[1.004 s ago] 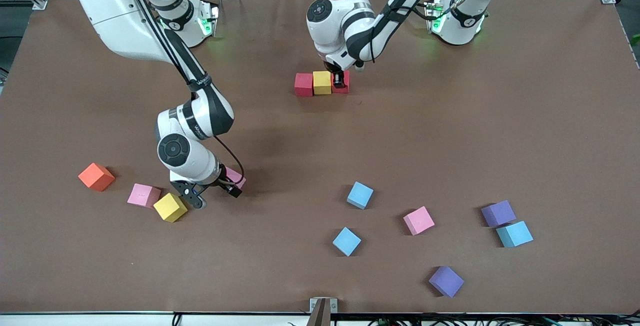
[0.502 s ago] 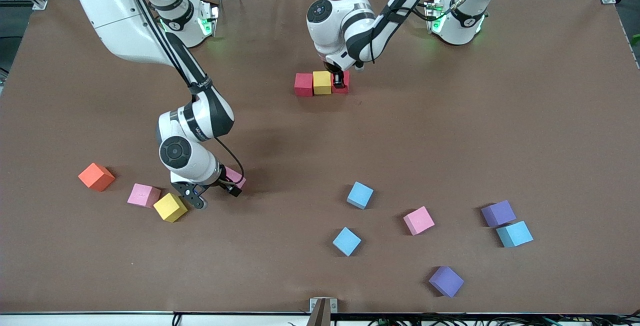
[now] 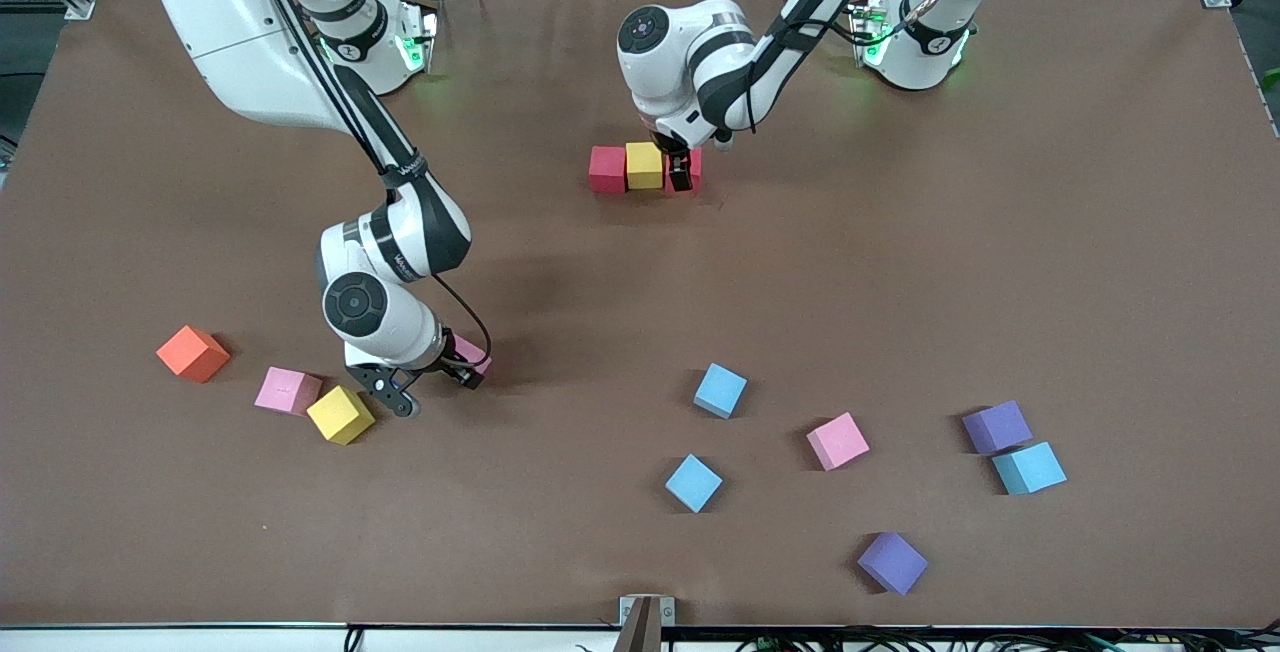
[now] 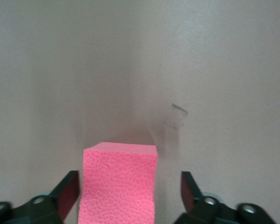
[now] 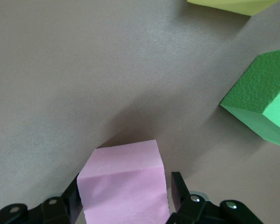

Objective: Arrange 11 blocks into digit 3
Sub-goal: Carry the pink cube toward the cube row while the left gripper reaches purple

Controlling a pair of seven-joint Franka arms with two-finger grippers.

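A broad brown bench [image 3: 900, 262] with a dull, faintly grained surface carries everything. Two glossy white arms with black joints reach over it.

The right gripper [image 3: 428, 387] is down at the bench toward the right arm's end. In the right wrist view its black fingers [image 5: 178, 186] stand on either side of a pale pink block [image 5: 123, 186], a soft-looking matte cube, with one finger still a little off its side; whether they grip it I cannot tell. In that view a green cube [image 5: 261, 100] with a pebbled foam face lies near.

The left gripper [image 3: 682, 170] is low at the row of three touching blocks near the arms' bases: a red block [image 3: 606, 169], a yellow one [image 3: 644, 164] and a hot-pink one [image 4: 119, 184]. Its fingers [image 4: 67, 191] stand spread apart, released, clear of the hot-pink cube's sides, whose top shows a cellular foam texture.

Loose cubes, all sharp-edged and matte, lie nearer the front camera: orange [image 3: 193, 353], pink [image 3: 287, 390] and yellow [image 3: 341, 414] by the right gripper; two light blue [image 3: 720, 390] [image 3: 693, 483] and a pink [image 3: 838, 440] in the middle; purple [image 3: 997, 427] touching light blue [image 3: 1029, 468], and another purple [image 3: 892, 563], toward the left arm's end.
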